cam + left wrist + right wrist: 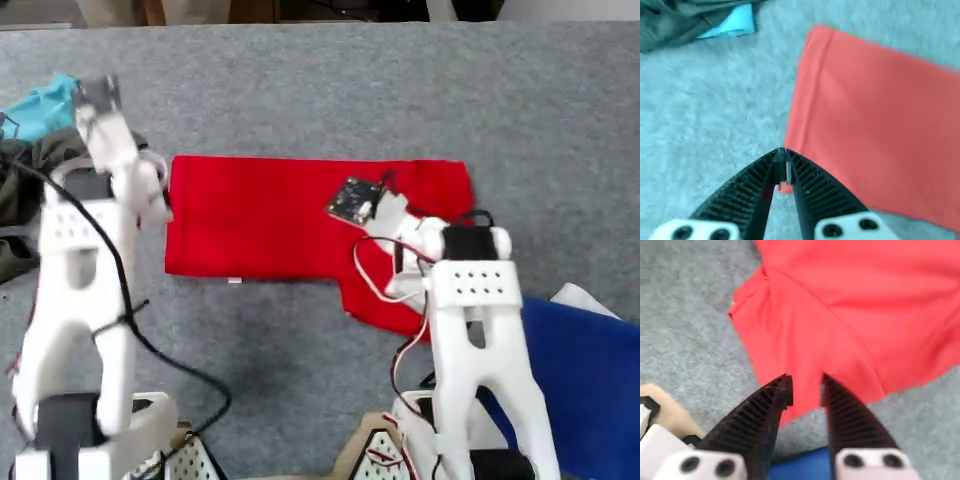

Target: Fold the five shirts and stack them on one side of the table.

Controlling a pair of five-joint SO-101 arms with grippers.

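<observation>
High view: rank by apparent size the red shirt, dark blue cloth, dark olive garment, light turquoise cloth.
1. red shirt
2. dark blue cloth, cut off by the frame edge
3. dark olive garment, partly hidden, so unsure
4. light turquoise cloth

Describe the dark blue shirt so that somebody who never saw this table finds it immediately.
On the grey table, a red shirt lies spread in the middle. From it, go to the near right corner, beside the right arm and its base: the dark blue shirt lies there. It is the only dark blue cloth; the light blue shirt lies at the opposite, left edge.
</observation>
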